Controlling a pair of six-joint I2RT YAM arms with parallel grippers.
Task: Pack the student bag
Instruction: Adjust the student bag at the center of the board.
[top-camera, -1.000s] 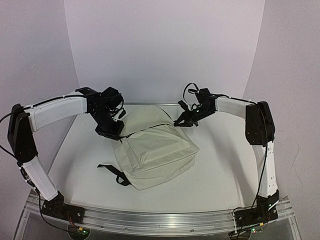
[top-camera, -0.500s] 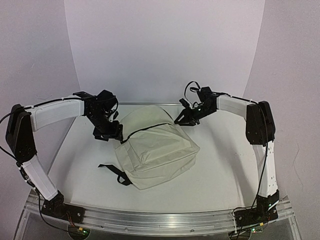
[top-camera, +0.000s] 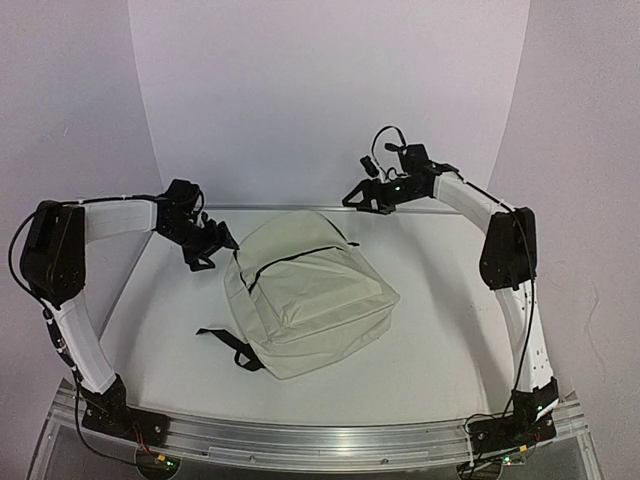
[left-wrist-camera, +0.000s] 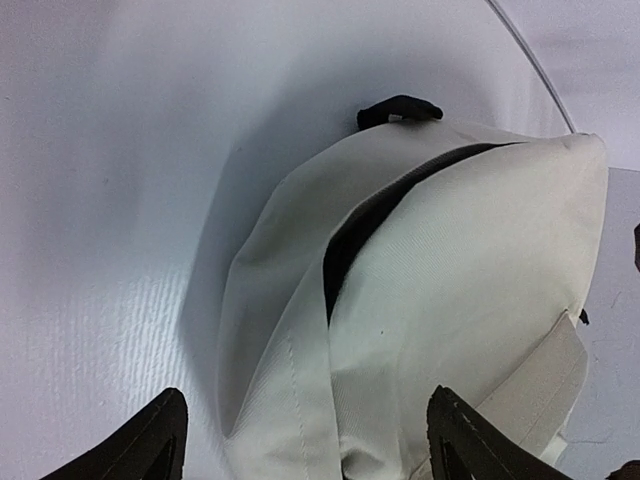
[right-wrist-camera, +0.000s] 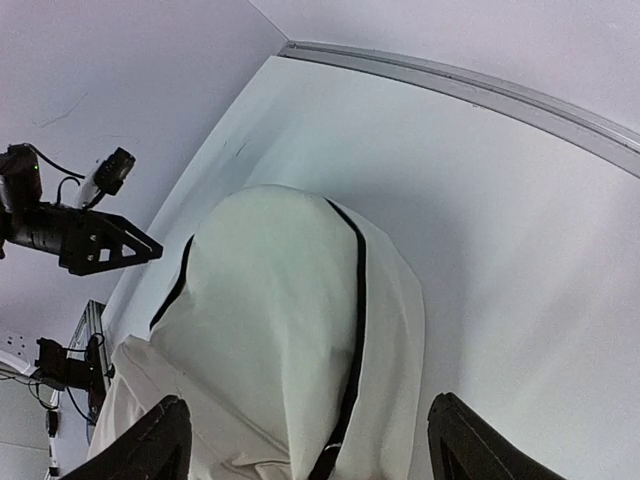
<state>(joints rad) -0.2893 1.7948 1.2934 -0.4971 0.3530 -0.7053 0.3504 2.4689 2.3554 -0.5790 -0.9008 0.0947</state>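
My left gripper (left-wrist-camera: 306, 420) and right gripper (right-wrist-camera: 306, 420) both gape wide, gripping nothing; fingers (left-wrist-camera: 150, 445) cropped at frame edge. Zipper (left-wrist-camera: 352, 228) gapes on bag (top-camera: 305, 300), inside too dark.

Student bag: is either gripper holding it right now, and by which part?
Nothing is held. The left gripper and right gripper both stand open, clear of the student bag, which lies on the table.

A white tabletop (top-camera: 440, 330) sits inside a curved pale backdrop (top-camera: 330, 100); an aluminium rail (top-camera: 330, 440) edges its near side under soft light
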